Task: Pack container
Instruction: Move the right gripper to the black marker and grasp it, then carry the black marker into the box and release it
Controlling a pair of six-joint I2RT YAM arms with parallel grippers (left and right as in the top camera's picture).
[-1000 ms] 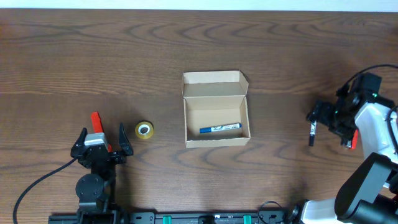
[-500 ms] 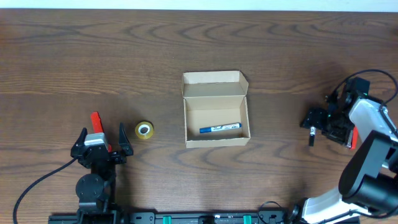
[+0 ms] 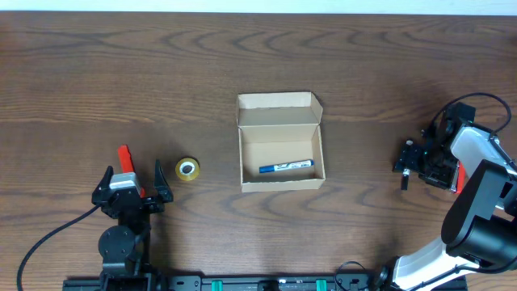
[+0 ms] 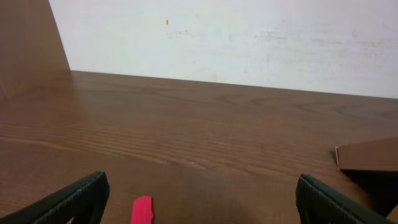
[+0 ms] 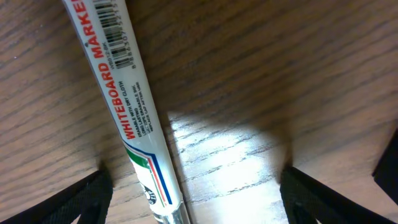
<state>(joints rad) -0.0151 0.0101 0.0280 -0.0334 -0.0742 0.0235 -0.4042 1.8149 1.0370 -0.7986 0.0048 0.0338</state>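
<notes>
The container (image 3: 280, 142) is a tan cardboard box in the middle of the table, its flap lid open toward the far side. A blue marker (image 3: 286, 167) lies inside it. My right gripper (image 3: 426, 163) is open, low over the table at the right. A white whiteboard marker (image 5: 124, 99) lies flat between its fingers (image 5: 193, 193), close to the left finger. My left gripper (image 3: 132, 191) is open and empty at the front left. A red box cutter lies just ahead of it and shows in the left wrist view (image 4: 142, 210).
A small yellow tape roll (image 3: 187, 170) lies left of the box. A corner of the box (image 4: 367, 155) shows at the right of the left wrist view. A white wall stands beyond the table's far edge.
My right gripper has turned and shifted slightly at the right side of the table. The left arm, box and tape roll have not moved.
</notes>
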